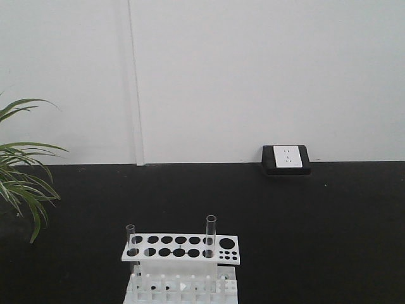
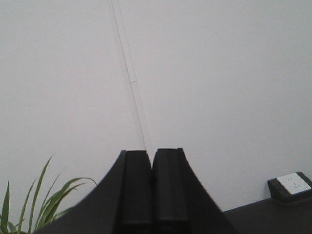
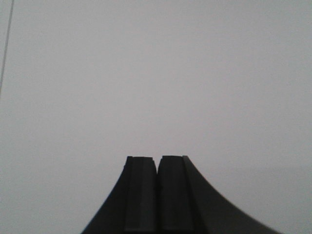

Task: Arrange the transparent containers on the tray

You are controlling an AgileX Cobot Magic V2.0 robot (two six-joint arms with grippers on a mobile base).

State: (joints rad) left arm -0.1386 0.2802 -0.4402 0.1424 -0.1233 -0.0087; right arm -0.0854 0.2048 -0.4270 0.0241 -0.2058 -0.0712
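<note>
- One tube (image 1: 131, 238) stands upright in a hole at the left end of a white rack (image 1: 180, 247).
- The other tube (image 1: 211, 234) stands upright toward the rack's right end, well apart from the first.
- The rack sits on a black table (image 1: 304, 228), with a plant (image 1: 22, 183) to the left and a socket (image 1: 286, 157) by the wall.
- The left gripper (image 2: 152, 157) faces the wall, fingers pressed together on nothing.
- The right gripper (image 3: 157, 162) does likewise, fingers together.
</note>
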